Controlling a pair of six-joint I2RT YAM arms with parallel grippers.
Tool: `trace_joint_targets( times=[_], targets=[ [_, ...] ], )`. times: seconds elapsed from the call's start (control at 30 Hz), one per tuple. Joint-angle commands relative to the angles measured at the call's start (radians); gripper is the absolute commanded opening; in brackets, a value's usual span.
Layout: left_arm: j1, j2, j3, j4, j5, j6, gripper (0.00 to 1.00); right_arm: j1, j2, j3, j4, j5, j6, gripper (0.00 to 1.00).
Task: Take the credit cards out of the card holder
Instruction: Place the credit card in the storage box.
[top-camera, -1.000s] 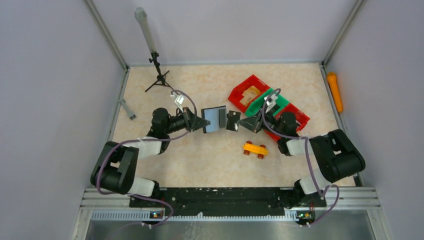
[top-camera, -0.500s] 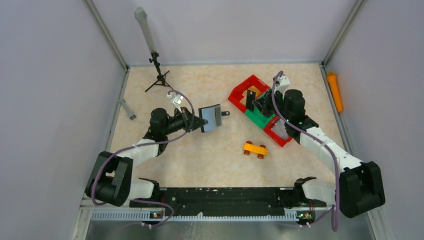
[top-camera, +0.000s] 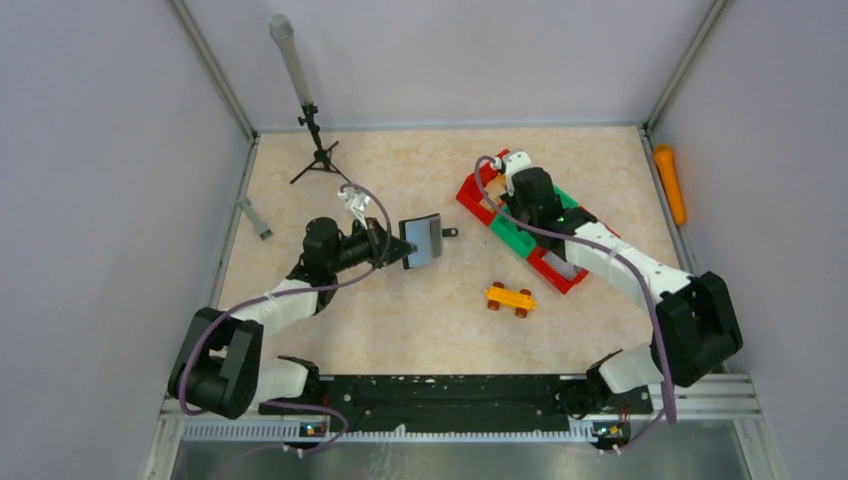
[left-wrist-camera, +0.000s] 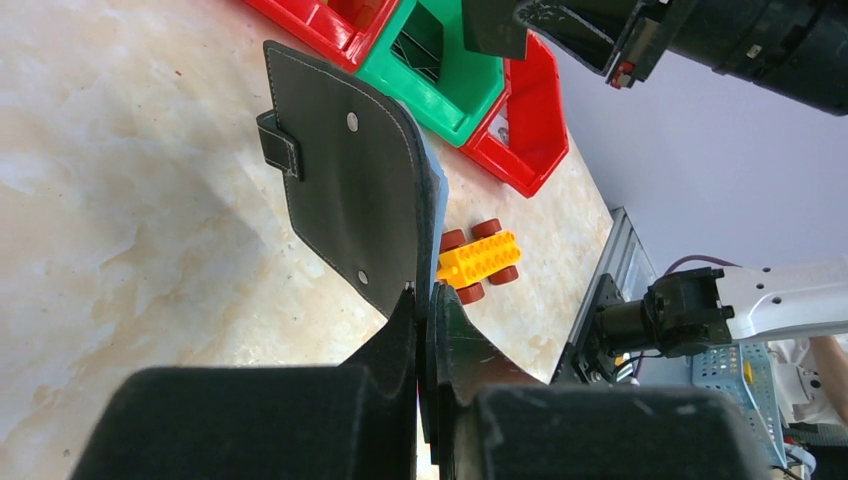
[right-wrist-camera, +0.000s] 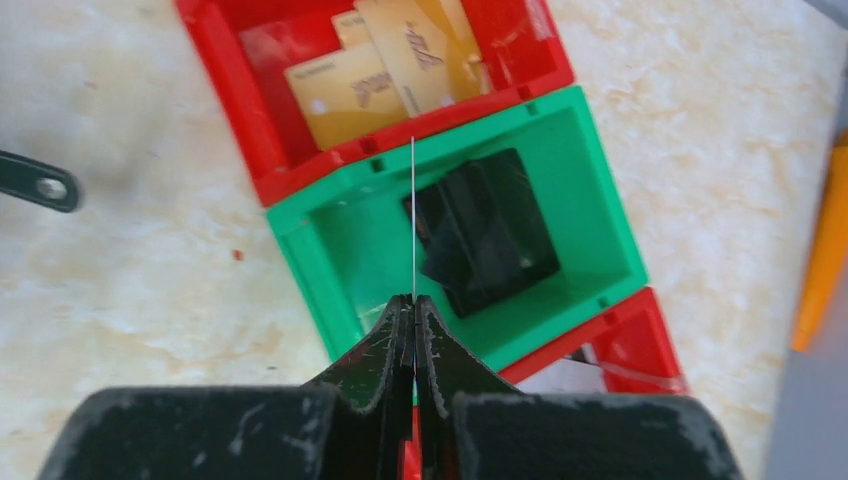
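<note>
card holder (left-wrist-camera: 350, 200): stitched black leather, silver snaps | card (right-wrist-camera: 412, 220): thin, edge-on

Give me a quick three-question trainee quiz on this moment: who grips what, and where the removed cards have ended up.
1. True or false: the left gripper is shut on the opened card holder.
2. Where do the gold cards lie? A) in a red bin; B) inside the card holder; C) in the left gripper.
3. What does the right gripper pinch, as seen from its own wrist camera?

Key: 1 true. 2 A. 3 a thin card, seen edge-on and held above the bins.
</note>
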Motion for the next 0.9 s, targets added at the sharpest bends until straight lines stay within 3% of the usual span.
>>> trace_joint_targets(
  times=[0.0, 0.5, 0.87],
  targets=[
    [-0.006, -0.027, 0.018, 0.028, -0.007, 0.022, 0.0, 0.005, 0.064, 0.126, -0.107, 0.183, -0.132, 0.0],
    [-0.007, -0.029, 0.022, 0.023, -0.006, 0.027, 0.0, 0.044, 0.307, 0.136, -0.008, 0.503, -0.41, 0.0],
    [-0.007, -0.02, 0.026, 0.017, -0.003, 0.03, 0.0, 0.045, 0.451, 0.118, 0.275, 0.589, -0.582, 0.0]
  ],
)
